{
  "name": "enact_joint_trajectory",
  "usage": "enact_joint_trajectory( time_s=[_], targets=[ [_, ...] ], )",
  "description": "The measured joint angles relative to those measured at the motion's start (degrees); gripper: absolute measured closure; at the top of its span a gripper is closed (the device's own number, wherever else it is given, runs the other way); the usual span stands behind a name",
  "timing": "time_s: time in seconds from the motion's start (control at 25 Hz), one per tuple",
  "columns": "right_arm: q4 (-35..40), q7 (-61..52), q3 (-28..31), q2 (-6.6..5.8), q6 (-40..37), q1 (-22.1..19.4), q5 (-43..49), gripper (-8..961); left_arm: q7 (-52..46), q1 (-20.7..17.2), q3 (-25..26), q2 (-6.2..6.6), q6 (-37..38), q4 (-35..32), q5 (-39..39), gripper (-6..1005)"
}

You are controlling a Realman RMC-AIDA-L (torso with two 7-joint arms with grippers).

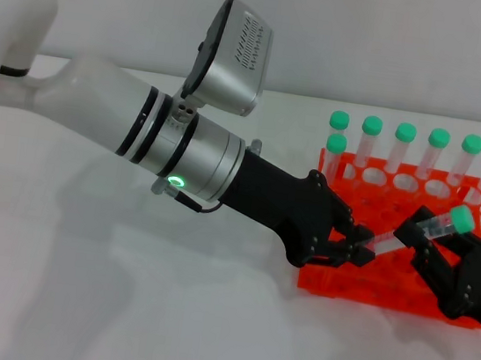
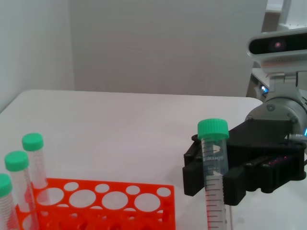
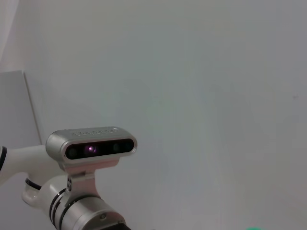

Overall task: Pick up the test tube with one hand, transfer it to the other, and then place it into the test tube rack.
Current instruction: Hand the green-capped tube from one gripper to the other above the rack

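Seven other green-capped tubes [image 1: 404, 146] standing upright in the far holes: six in a row along the back, one more [image 1: 335, 155] just in front of the leftmost. Three of them [image 2: 32, 163] visible in the left wrist view too, lined up at one end. White tabletop [image 1: 117, 306] underneath everything, pretty glossy. Plain pale wall [image 2: 168, 43] behind.

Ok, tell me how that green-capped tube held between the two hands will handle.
The test tube looks empty and clear, so probably light. Its smooth round plastic wall may slip or roll if released. It bridges the left hand and right hand unbent, so probably stiff.
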State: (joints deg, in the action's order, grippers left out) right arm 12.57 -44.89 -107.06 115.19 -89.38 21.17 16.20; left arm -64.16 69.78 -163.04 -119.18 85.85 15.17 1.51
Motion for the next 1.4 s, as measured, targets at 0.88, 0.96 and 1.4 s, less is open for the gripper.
enact_joint_trajectory(
  time_s=[0.88,0.96,1.4],
  targets=[
    [-0.3,0.0,-0.5,0.03,-0.1,-0.1,0.1,733,0.1,-0.5,0.0,0.00,0.0,0.0,-0.2,769],
    [-0.3,0.1,-0.5,0.03,0.0,-0.1,0.1,735,0.1,-0.6,0.0,0.00,0.0,0.0,-0.3,768],
    [-0.5,0.1,-0.5,0.03,0.1,0.0,0.3,749,-0.4,-1.7,0.0,0.02,0.6,0.0,-2.1,765]
  ],
)
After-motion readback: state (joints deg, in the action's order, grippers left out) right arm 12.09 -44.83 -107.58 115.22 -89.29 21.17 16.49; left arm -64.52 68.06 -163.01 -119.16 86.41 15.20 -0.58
